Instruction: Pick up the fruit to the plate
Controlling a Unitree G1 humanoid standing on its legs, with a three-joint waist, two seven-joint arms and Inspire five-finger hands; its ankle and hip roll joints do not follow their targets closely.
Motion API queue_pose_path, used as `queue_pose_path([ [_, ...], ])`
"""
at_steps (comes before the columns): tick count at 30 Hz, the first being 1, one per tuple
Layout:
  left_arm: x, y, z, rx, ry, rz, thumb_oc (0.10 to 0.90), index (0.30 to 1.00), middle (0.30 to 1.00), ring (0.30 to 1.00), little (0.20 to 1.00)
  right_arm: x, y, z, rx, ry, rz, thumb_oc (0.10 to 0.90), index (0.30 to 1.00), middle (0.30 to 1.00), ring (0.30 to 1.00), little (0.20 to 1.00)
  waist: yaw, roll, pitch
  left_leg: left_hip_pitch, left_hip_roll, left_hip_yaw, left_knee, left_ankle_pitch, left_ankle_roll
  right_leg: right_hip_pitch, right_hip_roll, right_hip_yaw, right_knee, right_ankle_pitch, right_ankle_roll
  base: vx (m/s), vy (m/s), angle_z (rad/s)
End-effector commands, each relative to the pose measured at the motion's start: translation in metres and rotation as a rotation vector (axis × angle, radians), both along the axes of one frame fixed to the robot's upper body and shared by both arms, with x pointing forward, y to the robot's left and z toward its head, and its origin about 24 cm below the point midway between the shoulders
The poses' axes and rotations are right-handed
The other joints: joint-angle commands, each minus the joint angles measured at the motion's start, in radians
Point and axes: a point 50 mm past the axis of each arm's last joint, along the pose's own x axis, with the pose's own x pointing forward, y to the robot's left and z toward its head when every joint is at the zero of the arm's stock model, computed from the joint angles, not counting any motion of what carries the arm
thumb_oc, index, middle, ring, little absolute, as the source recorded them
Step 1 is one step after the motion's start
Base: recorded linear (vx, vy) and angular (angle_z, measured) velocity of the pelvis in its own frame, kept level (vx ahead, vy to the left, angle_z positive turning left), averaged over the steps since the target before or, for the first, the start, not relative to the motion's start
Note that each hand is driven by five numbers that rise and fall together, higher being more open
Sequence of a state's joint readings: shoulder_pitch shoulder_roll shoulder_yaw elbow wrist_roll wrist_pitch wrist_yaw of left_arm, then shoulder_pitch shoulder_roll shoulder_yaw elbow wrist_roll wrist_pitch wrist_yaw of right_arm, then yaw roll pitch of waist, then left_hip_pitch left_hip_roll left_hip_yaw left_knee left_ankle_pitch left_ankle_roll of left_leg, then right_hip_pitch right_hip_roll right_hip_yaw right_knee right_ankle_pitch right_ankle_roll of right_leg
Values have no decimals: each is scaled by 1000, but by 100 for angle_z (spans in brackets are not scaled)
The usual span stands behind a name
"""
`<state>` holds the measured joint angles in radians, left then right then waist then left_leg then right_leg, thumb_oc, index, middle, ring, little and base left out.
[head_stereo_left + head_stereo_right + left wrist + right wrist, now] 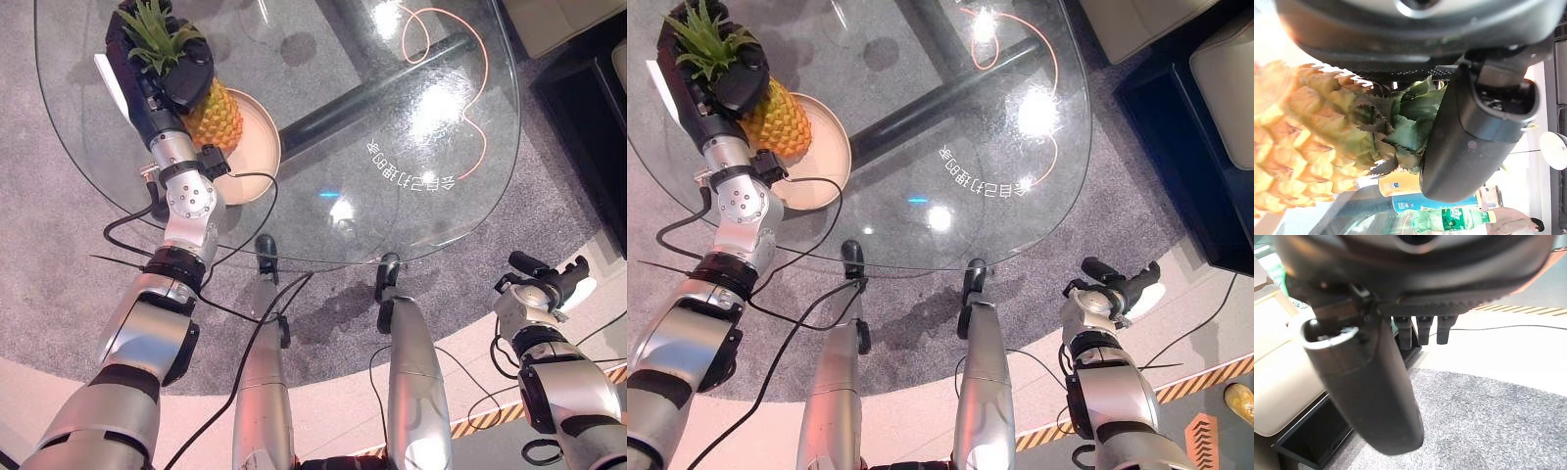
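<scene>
1. One pineapple (214,116) sits at ten o'clock on the table (411,176), over the plate (257,147).
2. The left hand (167,69) has fingers curled around its leafy top.
3. Letting go is left.
4. The right hand (1117,289) hangs empty, fingers straight.

Yellow pineapple (214,116) with green leafy crown, base on the tan round plate (257,147), tilted

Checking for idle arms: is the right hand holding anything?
No. The right hand hangs beside the glass table over the carpet, its fingers empty.
</scene>
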<state>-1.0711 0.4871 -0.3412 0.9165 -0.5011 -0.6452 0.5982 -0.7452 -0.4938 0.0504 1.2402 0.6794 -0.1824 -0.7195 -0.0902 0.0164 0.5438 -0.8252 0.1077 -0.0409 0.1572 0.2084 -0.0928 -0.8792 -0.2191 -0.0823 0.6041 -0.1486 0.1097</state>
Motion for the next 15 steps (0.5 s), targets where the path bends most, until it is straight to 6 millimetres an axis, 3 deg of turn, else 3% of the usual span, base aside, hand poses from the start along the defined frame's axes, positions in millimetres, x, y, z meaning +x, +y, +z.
queue_pose_path([
  [1,-14,7,70,-18,-270,8,528,667,667,667,628,-12,-21,5,-42,-6,-88,800,900,900,900,900,14,-50,-24,9,10,64,182,-203,34,60,25,21,-249,179,-3,0,0,0],
  [3,-14,8,70,-19,-269,8,575,707,707,707,675,-12,-21,4,-42,-6,-90,800,900,900,900,900,14,-50,-24,10,10,64,183,-204,33,61,24,20,-249,178,-3,0,0,0],
  [15,-13,7,64,-12,-262,0,520,660,660,660,620,-11,-20,5,-46,-9,-91,800,900,900,900,900,18,-47,-24,8,8,61,187,-214,34,60,24,19,-247,168,-4,0,0,0],
])
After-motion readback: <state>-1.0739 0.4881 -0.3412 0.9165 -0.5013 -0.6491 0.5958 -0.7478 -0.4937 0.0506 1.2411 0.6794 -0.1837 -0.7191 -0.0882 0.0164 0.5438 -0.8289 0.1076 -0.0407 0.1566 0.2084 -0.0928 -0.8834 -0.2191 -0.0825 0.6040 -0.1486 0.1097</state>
